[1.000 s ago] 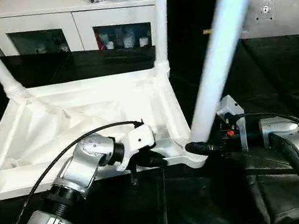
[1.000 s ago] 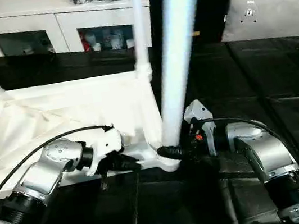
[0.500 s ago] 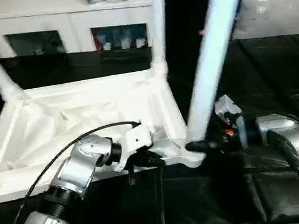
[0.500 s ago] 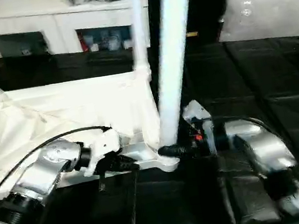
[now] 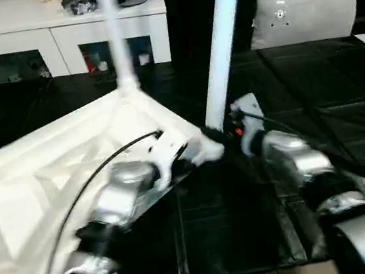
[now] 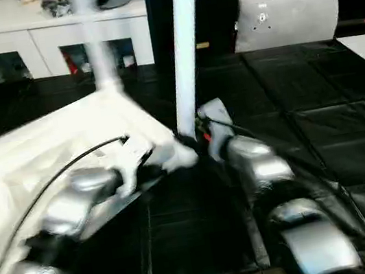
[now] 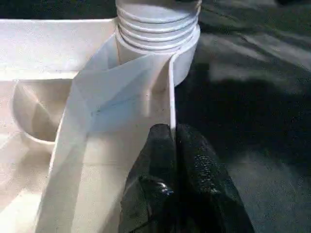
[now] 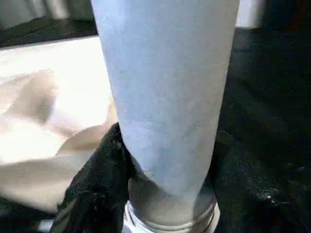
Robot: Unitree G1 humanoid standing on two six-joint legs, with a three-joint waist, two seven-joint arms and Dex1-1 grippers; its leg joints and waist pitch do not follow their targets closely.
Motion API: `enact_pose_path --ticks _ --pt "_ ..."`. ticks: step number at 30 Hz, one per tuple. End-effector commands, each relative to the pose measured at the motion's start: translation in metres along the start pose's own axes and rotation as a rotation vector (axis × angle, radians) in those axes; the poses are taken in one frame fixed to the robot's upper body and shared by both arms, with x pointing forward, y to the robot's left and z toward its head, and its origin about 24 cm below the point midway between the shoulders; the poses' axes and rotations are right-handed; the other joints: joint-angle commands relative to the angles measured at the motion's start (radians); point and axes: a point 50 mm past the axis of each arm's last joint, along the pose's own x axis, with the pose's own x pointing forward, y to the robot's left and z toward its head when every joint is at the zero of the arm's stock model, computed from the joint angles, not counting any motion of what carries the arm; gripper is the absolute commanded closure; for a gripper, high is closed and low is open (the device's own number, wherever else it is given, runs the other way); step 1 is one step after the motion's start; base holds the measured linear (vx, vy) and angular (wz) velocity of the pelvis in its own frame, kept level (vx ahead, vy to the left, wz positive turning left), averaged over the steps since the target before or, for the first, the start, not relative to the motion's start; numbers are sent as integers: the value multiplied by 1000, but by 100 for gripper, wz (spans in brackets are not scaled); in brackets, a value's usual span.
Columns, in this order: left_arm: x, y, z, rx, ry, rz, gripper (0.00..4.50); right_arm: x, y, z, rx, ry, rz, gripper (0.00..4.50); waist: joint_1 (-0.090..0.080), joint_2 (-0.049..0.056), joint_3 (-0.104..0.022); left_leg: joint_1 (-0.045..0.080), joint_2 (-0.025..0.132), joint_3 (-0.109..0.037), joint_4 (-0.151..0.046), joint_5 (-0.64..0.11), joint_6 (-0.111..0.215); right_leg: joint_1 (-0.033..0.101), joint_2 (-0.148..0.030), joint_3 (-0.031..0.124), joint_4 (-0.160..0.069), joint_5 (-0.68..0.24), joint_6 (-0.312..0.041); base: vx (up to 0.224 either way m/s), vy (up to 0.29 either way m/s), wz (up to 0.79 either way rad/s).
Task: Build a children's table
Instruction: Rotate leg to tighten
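table top (image 5: 49, 172) has swung; right gripper (image 8: 165, 160) clasps leg (image 5: 220, 47).

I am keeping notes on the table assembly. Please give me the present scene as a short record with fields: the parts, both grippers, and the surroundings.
table top: white table top lies underside up on the black mat
near leg: leg stands in the corner socket
left gripper: left gripper shut on the top's rim
right gripper: right gripper around the leg's base
background: white cabinet, grey cushion

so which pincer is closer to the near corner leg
Right. The right pincer closes around the base of the leg, one finger on each side. The left pincer is beside it, clamped on the tabletop's edge wall.
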Motion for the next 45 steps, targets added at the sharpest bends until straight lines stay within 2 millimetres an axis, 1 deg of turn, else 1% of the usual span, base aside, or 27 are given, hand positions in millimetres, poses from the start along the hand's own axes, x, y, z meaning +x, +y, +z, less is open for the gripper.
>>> enact_pose_path --ticks 1,2,3,4,6,8,10,13,15,17,18,19,20,21,22,25,26,27,28,32,34,35,36,40,41,44,45 --pt "4 -14 30 64 -117 -73 450 -22 -5 -35 59 97 -21 176 13 -3 -62 9 54 -22 -71 -225 26 40 -84 50 -84 -212 -220 0 0 0" --pt "3 -15 29 81 -116 -81 450 -28 -6 -33 51 75 -4 169 25 -5 -64 10 56 -21 -70 -193 42 43 -82 52 -81 -167 -208 0 0 0" --pt "3 -15 29 81 -116 -81 450 -28 -6 -33 51 75 -4 157 36 -5 -68 13 58 -20 -68 -164 56 41 -81 53 -75 -111 -212 0 0 0" --pt "2 -15 29 91 -114 -85 450 -32 -8 -31 48 65 3 144 33 -6 -68 8 57 -21 -69 -151 61 43 -80 52 -70 -91 -222 0 0 0" --pt "1 -13 26 105 -104 -78 450 -36 -11 -28 28 55 -1 133 39 -5 -66 8 56 -20 -69 -157 66 43 -83 50 -75 -105 -227 0 0 0" --pt "-2 -11 25 122 -108 -78 450 -39 -14 -26 -3 56 -3 114 43 -4 -63 9 56 -20 -71 -185 56 41 -85 50 -82 -165 -221 0 0 0" --pt "-3 -10 23 143 -116 -87 450 -43 -17 -23 -25 54 0 92 45 -5 -62 7 55 -20 -73 -188 46 41 -84 50 -84 -182 -211 0 0 0" --pt "-6 -9 19 173 -107 -114 450 -51 -21 -17 -48 47 24 69 45 -5 -64 5 55 -20 -71 -169 49 42 -84 52 -80 -155 -204 0 0 0" --pt "-10 -8 15 206 -92 -158 450 -59 -27 -11 -70 45 70 48 48 -7 -65 2 54 -20 -69 -153 64 44 -83 51 -77 -127 -201 0 0 0" --pt "-10 -8 15 206 -92 -158 450 -59 -27 -11 -70 45 70 36 49 -6 -65 0 54 -19 -67 -136 69 42 -84 51 -74 -109 -208 0 0 0" --pt "-11 -9 13 223 -90 -186 450 -63 -29 -9 -83 47 91 13 47 -6 -65 1 54 -19 -67 -139 70 40 -83 51 -74 -112 -211 0 0 0" --pt "-15 -9 10 251 -77 -234 450 -66 -28 -4 -114 52 130 13 47 -7 -66 1 54 -18 -66 -140 71 41 -83 50 -74 -113 -214 0 0 0" --pt "-18 -10 6 283 -61 -288 450 -69 -28 1 -156 51 154 5 54 -2 -72 1 56 -22 -63 -115 78 42 -82 49 -67 -79 -208 0 0 0" --pt "-21 -10 4 304 -49 -326 450 -70 -27 5 -185 50 169 5 54 -1 -71 -1 58 -21 -60 -88 89 38 -79 49 -60 -23 -217 0 0 0" --pt "-22 -11 2 315 -42 -346 450 -71 -27 7 -202 50 175 5 53 -1 -70 0 58 -18 -60 -87 95 36 -78 50 -61 -11 -222 0 0 0" --pt "-24 -11 1 323 -40 -366 450 -71 -26 9 -202 49 188 5 57 -1 -68 -1 57 -17 -61 -113 92 36 -82 50 -64 -37 -235 0 0 0" --pt "-29 -10 -3 360 -15 -435 450 -77 -17 13 -212 67 326 30 61 0 -67 1 57 -18 -62 -133 86 37 -81 49 -67 -68 -232 0 0 0" --pt "-31 -10 -4 373 -4 -458 450 -79 -14 14 -212 78 374 38 69 -4 -65 1 59 -19 -63 -140 86 40 -81 50 -68 -89 -219 0 0 0" --pt "-34 -10 -6 392 14 -494 450 -83 -9 15 -212 97 452 41 74 -1 -66 3 63 -19 -64 -141 83 37 -83 51 -66 -93 -214 0 0 0" --pt "-42 -9 -9 418 40 -589 450 -87 3 14 -205 133 578 75 91 0 -63 8 66 -18 -68 -182 62 30 -85 52 -70 -150 -207 0 0 0" --pt "-44 -11 -9 426 45 -623 450 -86 7 16 -209 121 590 84 94 1 -63 10 68 -18 -70 -196 46 27 -87 53 -71 -164 -207 0 0 0" --pt "-44 -11 -9 430 46 -631 450 -85 9 16 -200 120 602 108 94 0 -64 8 67 -20 -71 -198 39 28 -87 54 -69 -160 -207 0 0 0" --pt "-44 -12 -9 433 46 -636 450 -84 10 17 -193 119 610 108 92 0 -65 5 66 -21 -72 -191 33 30 -87 53 -67 -150 -207 0 0 0" --pt "-43 -12 -9 447 50 -627 450 -85 12 17 -176 137 632 130 91 -2 -66 4 63 -20 -68 -179 35 32 -88 54 -67 -132 -208 0 0 0" --pt "-42 -10 -9 453 49 -615 450 -87 13 16 -166 153 645 152 92 -3 -65 4 62 -19 -67 -170 39 32 -87 54 -67 -131 -206 0 0 0" --pt "-39 -7 -11 455 58 -581 450 -92 14 13 -153 188 670 170 97 -3 -66 4 62 -19 -66 -164 41 32 -87 54 -67 -131 -199 0 0 0" --pt "-39 -6 -12 450 57 -576 450 -91 12 13 -147 196 671 190 97 -3 -67 6 64 -19 -66 -169 39 30 -88 54 -68 -141 -199 0 0 0"
